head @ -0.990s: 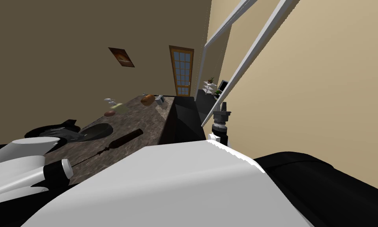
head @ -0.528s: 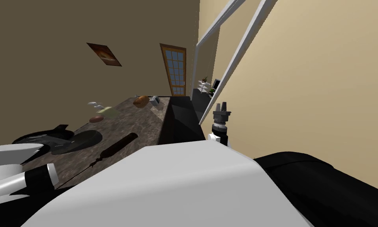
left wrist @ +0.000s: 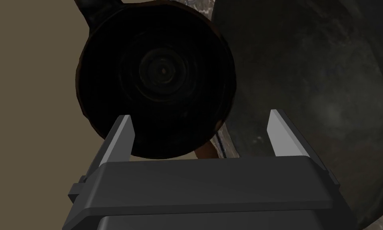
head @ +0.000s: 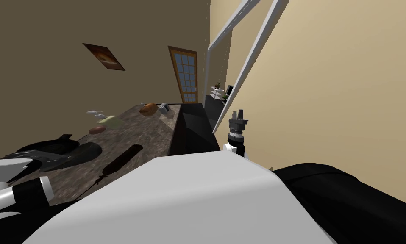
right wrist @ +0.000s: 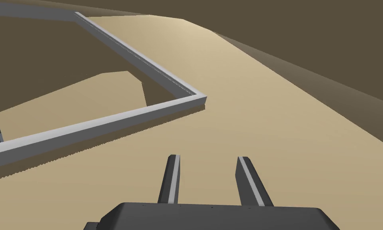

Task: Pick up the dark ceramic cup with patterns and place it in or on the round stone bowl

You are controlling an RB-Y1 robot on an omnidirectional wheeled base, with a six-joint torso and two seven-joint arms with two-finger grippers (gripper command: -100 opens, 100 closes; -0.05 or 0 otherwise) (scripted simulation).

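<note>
Left gripper (left wrist: 200,117) hangs wide open, empty, over the dark cup (left wrist: 156,76) — just beside the round bowl (left wrist: 314,100) on the marbled counter (head: 147,127); a long dark utensil (head: 121,159) lies near. Right gripper (head: 238,113) — narrowly parted, empty.

No readable text, label, brand, number or sign anywhere; framed wall picture (head: 104,56) is a brown-orange smear, no lettering legible; dark cup (left wrist: 154,76) shows faint rings inside, no marks to read.
</note>
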